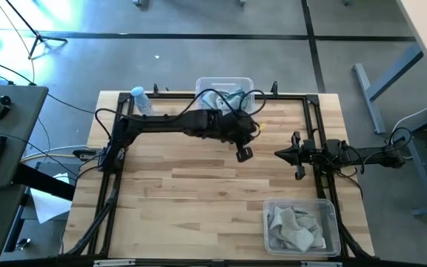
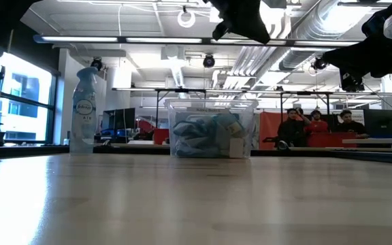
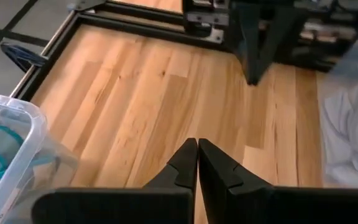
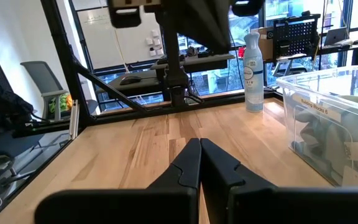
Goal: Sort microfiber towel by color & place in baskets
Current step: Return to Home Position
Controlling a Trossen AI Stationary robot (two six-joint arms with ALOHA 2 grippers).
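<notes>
Light blue-teal towels point(image 2: 206, 136) lie piled in the clear basket point(image 1: 224, 90) at the table's far edge, also seen in the right wrist view point(image 4: 331, 140). Pale grey towels point(image 1: 295, 228) fill the second clear basket point(image 1: 330, 211) at the near right corner; the left wrist view shows them point(image 3: 347, 134). My left gripper point(image 3: 197, 163) is shut and empty, held above the bare table middle point(image 1: 244, 153), just near-side of the far basket. My right gripper point(image 4: 199, 163) is shut and empty, level at the table's right side point(image 1: 282, 154), pointing left.
A clear spray bottle with a blue cap point(image 1: 141, 101) stands at the far edge, left of the far basket point(image 2: 85, 109). A black frame point(image 1: 313, 126) borders the table. Bare wood point(image 1: 191, 200) stretches across the middle and near left. People sit in the room behind point(image 2: 315, 126).
</notes>
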